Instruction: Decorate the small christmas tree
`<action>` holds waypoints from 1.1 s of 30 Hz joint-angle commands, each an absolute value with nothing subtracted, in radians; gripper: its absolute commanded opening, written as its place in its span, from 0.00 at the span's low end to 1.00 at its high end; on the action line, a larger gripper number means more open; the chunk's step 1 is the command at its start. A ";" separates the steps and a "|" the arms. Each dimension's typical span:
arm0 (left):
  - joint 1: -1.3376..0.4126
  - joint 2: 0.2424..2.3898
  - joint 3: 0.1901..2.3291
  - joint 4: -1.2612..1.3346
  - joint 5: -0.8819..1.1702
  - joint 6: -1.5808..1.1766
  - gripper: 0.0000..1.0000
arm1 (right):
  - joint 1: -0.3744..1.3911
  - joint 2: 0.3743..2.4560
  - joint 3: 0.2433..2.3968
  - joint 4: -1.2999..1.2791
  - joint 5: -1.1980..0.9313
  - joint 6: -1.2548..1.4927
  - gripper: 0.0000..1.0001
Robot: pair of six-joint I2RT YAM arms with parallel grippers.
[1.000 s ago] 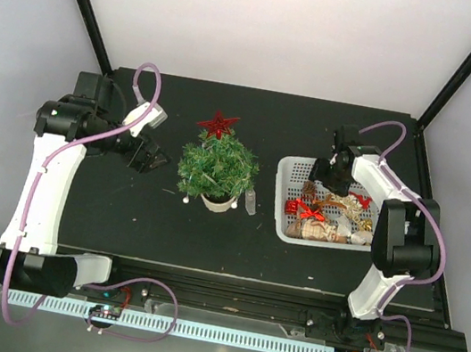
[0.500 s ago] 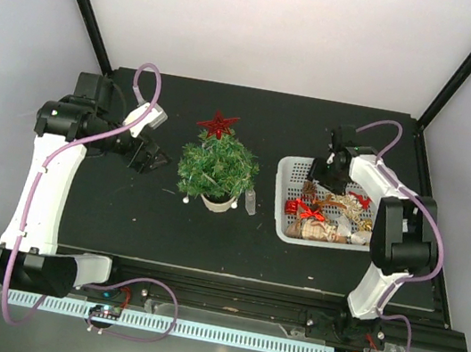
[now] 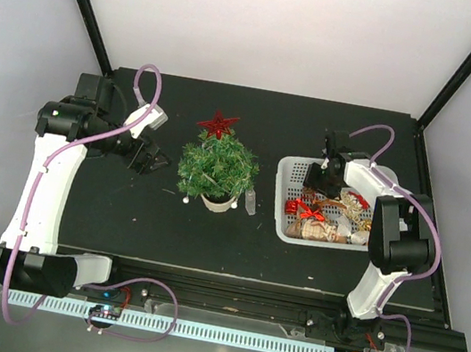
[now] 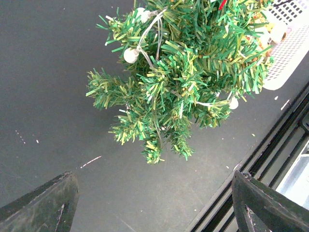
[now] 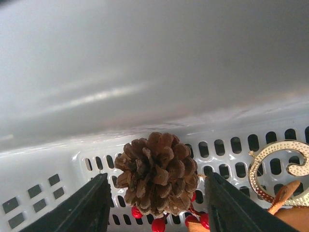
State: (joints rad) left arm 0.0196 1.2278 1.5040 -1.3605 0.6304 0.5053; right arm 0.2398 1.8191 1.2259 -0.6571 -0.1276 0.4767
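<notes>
Green and bushy, the small christmas tree (image 3: 217,166) stands upright near the middle of the black worktop (image 3: 119,220). It has a red star (image 3: 218,123) on top and white beads (image 4: 130,55) on a thin wire among the branches. The left end effector (image 3: 151,161) is just to the left of the tree, apart from it. Its two dark fingers (image 4: 43,205) stand wide apart and hold nothing.

A white plastic basket (image 3: 281,197) of ornaments sits to the right of the tree, well apart from it. The right end effector (image 3: 319,179) is down inside the basket, at its far left corner. Its fingers (image 5: 94,205) are partly open, one on each side of a brown pine cone (image 5: 157,171) that rests against the slotted basket wall. A narrow gap shows on both sides, so the cone is not gripped. Red berries (image 5: 158,224) sit under the cone, and a gold curl (image 5: 275,162) lies to its right.
</notes>
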 commanded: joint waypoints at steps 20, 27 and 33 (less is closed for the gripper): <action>0.025 1.199 1.486 -1.387 0.690 0.518 0.87 | 0.244 1.847 1.201 -0.632 -0.161 0.482 0.55; 0.025 1.198 1.489 -1.394 0.692 0.522 0.87 | 0.255 1.864 1.205 -0.635 -0.162 0.478 0.59; 0.025 1.197 1.484 -1.396 0.695 0.524 0.87 | 0.261 1.879 1.203 -0.639 -0.157 0.475 0.57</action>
State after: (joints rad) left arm 0.0196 1.2152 1.4876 -1.3727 0.6632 0.5053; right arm 0.2481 1.8370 1.2160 -0.5880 -0.1398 0.4744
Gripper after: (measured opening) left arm 0.869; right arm 0.577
